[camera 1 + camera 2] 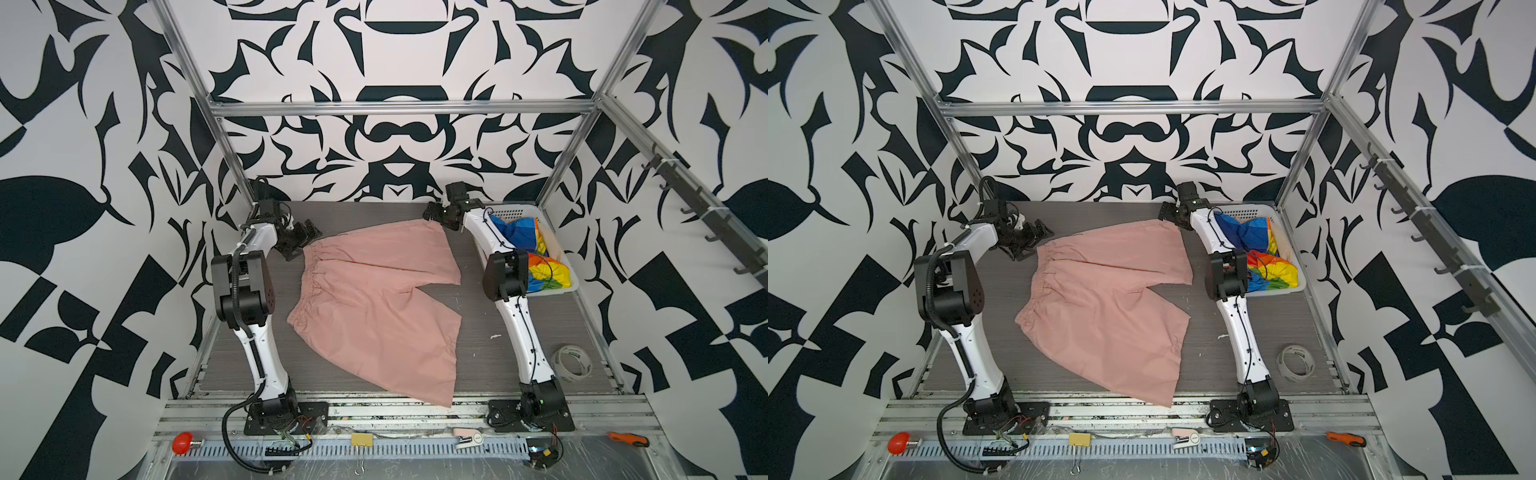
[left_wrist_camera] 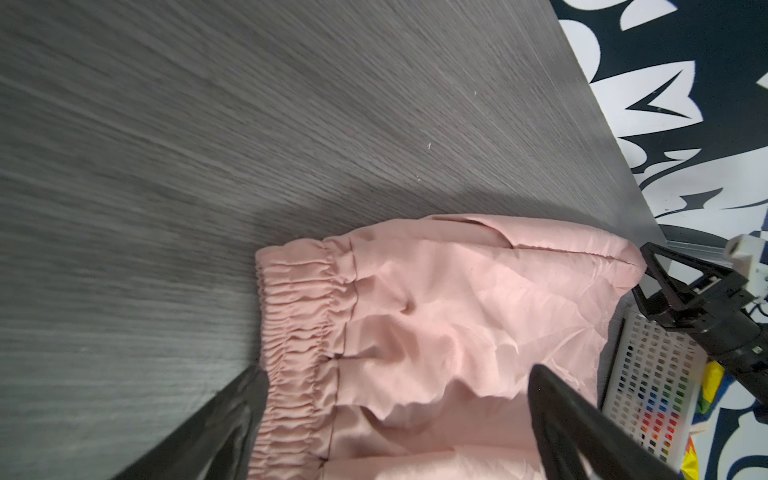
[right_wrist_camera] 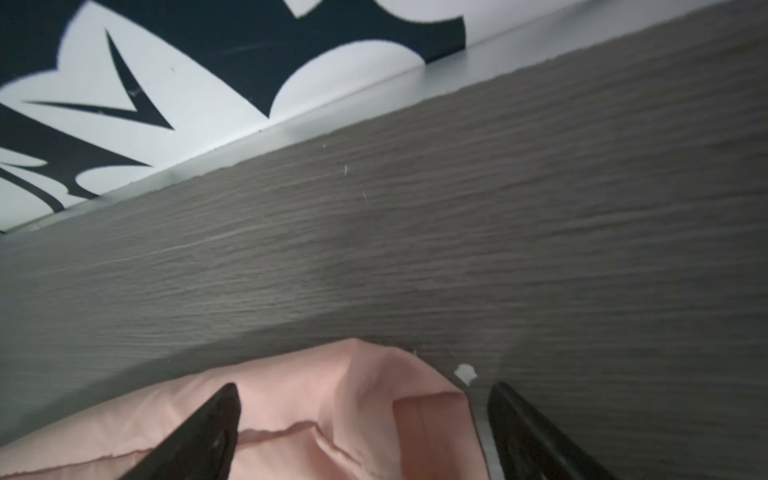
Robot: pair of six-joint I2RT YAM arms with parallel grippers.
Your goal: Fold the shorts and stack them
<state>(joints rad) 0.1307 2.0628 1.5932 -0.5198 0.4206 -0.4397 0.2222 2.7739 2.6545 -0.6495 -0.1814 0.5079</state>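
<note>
— Where's the pair you're on?

— The salmon-pink shorts (image 1: pixel 365 299) lie spread flat in the middle of the table (image 1: pixel 478 316); waistband (image 2: pixel 299 332) toward nine o'clock, one leg toward two, the other toward five, its hem draped over the near edge.

— How will they handle?

— Light, thin and floppy, by my reckoning; they'll sag and slide if I pinch loose cloth; better the bunched elastic at the waist corner and the doubled hem corner (image 3: pixel 428 399), where there's bulk to bite.

— And your fingers?

— My left gripper (image 2: pixel 399 372) is spread wide astride the waist corner at eleven o'clock, holding nothing; my right gripper (image 3: pixel 365 385) is parted around the far leg's hem corner at one o'clock, nothing pinched yet.

— Count it up!

— One pink pair on the table; one rainbow pair (image 1: pixel 513 232) in the single white basket (image 1: pixel 523 208) at two o'clock; a tan scrap (image 1: pixel 552 246) beside it, likely a third pair; two grippers, both empty.
</note>
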